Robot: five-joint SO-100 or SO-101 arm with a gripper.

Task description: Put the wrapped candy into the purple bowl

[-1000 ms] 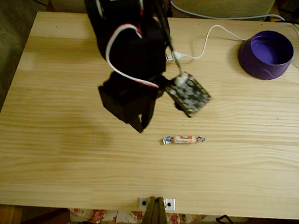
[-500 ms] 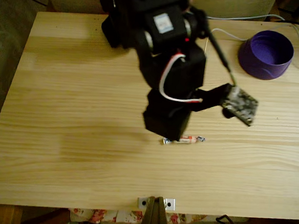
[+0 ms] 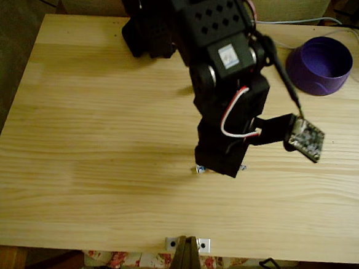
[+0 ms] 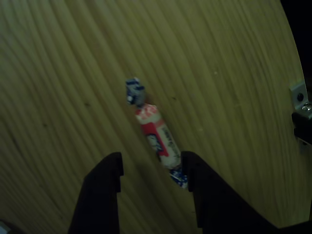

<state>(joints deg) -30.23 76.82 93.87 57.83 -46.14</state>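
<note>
The wrapped candy [image 4: 157, 136], pink-orange and white with bluish twisted ends, lies flat on the wooden table [image 3: 93, 134]. In the other view my gripper [image 4: 152, 170] is open, its two black fingers [image 4: 105, 190] pointing up from the bottom edge; the candy's near end sits just inside the right finger. In the fixed view the black arm covers most of the candy, and only its end tips [image 3: 200, 169] peek out beside the gripper. The purple bowl [image 3: 320, 65] stands empty at the table's far right corner.
A white cable [image 3: 260, 35] runs across the back of the table near the bowl. A small circuit board [image 3: 307, 139] hangs off the arm's right side. A metal bracket [image 3: 187, 243] is clamped at the front edge. A bracket [image 4: 301, 100] shows at the right.
The arm has swung right across the table, from left of the candy to directly above it, now covering most of it. The candy has not moved.
</note>
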